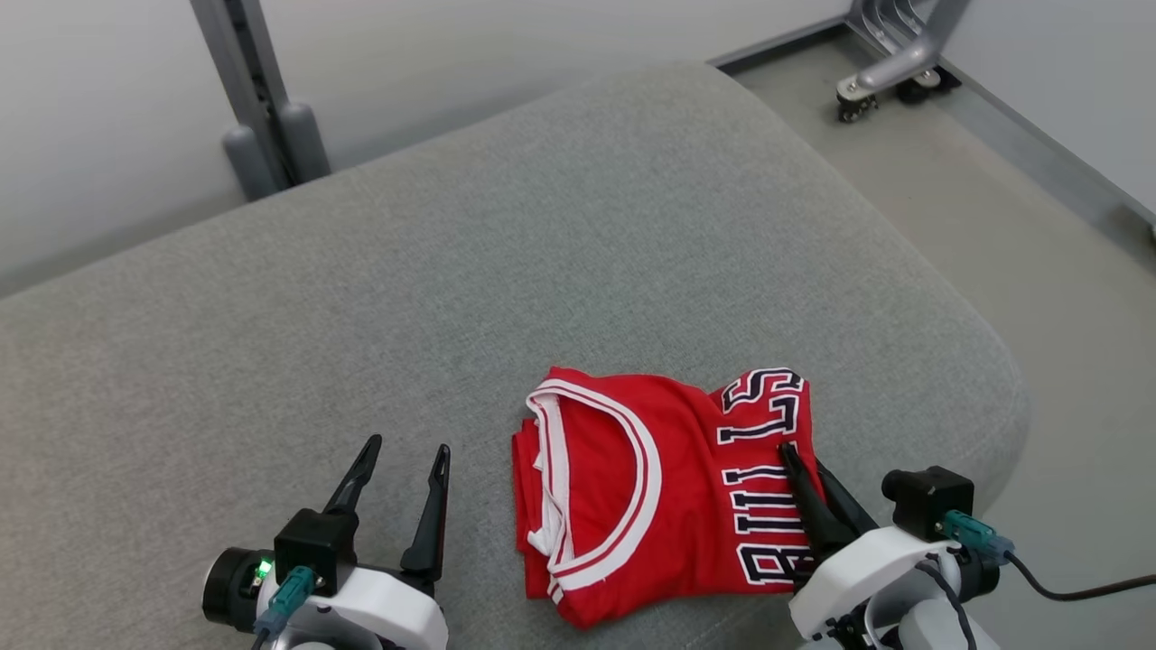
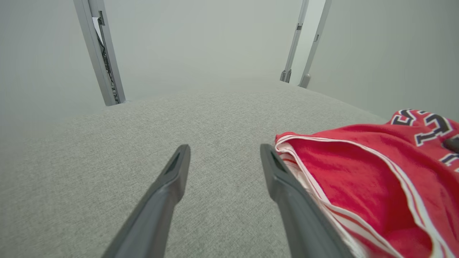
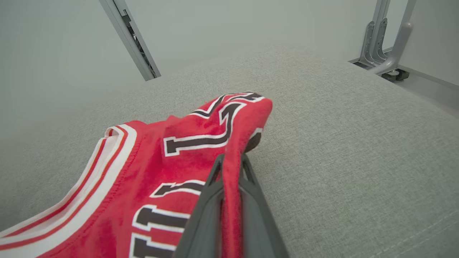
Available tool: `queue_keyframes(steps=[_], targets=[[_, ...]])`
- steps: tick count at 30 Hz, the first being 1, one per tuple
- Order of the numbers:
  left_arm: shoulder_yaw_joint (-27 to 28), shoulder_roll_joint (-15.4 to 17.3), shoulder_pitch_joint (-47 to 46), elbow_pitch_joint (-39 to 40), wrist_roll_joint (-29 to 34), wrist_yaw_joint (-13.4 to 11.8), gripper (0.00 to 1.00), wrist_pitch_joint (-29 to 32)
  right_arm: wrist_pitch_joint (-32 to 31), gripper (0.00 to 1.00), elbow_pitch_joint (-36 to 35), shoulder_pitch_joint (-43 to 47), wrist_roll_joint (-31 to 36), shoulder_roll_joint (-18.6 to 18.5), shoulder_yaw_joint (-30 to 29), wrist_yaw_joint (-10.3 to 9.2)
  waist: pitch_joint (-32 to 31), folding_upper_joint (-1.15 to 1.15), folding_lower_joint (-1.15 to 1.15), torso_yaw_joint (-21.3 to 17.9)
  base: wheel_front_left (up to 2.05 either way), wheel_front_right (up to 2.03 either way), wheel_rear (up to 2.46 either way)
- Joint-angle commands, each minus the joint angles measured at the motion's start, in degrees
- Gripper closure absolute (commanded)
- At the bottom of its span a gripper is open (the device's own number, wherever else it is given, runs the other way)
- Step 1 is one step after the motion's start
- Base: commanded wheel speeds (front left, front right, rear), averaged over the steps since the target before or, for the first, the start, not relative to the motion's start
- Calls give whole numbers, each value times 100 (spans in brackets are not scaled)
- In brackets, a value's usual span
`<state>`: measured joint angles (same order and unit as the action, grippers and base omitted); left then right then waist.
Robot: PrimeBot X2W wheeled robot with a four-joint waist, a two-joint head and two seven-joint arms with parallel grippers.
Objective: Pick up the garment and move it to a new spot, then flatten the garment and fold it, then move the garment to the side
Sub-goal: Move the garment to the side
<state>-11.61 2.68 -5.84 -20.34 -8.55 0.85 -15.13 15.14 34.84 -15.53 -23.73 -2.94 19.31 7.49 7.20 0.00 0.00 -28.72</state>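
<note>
Holding the left gripper (image 1: 407, 444) at 7 o'clock in the head view, fingers spread wide, released, grasping nothing. Pointing those fingers toward 12 over bare grey cushion (image 1: 542, 226).

Clamping the right gripper (image 1: 800, 456) at 5 o'clock on the right edge of the red jersey (image 1: 632, 487), fingers clenched with a ridge of red cloth pinched between them, showing plainly in the right wrist view. Trailing a dark cable (image 1: 1084, 591) from that wrist out toward 4 o'clock.

Finding the jersey lying folded at 6 o'clock, near the cushion's front edge, between the two grippers. Noting the white-and-red striped neckline curving across its 9 o'clock half and black-and-white letters running along its 3 o'clock half, partly under the right fingers. Noting the far lettered corner bunching up slightly by the pinch. Seeing the left gripper's inner finger just beside the striped trim in the left wrist view; cannot tell whether touching or apart.

Moving outward: grey cushion stretching from 6 up toward 12, rounding off at 3 o'clock.

Spotting a grey metal post (image 1: 244, 90) at 11 o'clock behind the cushion, standing against a pale wall (image 1: 108, 135). Spotting floor (image 1: 1039, 235) at 2 o'clock, with a metal leg (image 1: 903, 59) on a small wheel (image 1: 849, 108) at 1 o'clock.
</note>
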Motion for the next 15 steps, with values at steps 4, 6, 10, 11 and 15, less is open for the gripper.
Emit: queue_keyframes(steps=[4,6,10,11,15], targets=[[93,37,-127,72,143,43,0,0,-2,100,-59,-185,42,-14,-8,0,334,0,0,-40,0,0,0],[94,38,-154,98,179,65,0,1,-2,100,-56,-257,98,-18,-78,0,395,0,0,50,0,0,0],[106,42,-281,111,371,157,0,1,-2,100,12,-621,371,-9,-530,-1,674,0,0,556,0,0,0],[114,44,-332,110,425,180,0,0,-1,100,26,-747,473,-16,-705,-1,757,0,0,710,0,0,0],[185,97,-522,178,564,253,0,0,-2,100,227,-1328,874,-36,-1521,-1,1101,0,0,1290,0,0,0]])
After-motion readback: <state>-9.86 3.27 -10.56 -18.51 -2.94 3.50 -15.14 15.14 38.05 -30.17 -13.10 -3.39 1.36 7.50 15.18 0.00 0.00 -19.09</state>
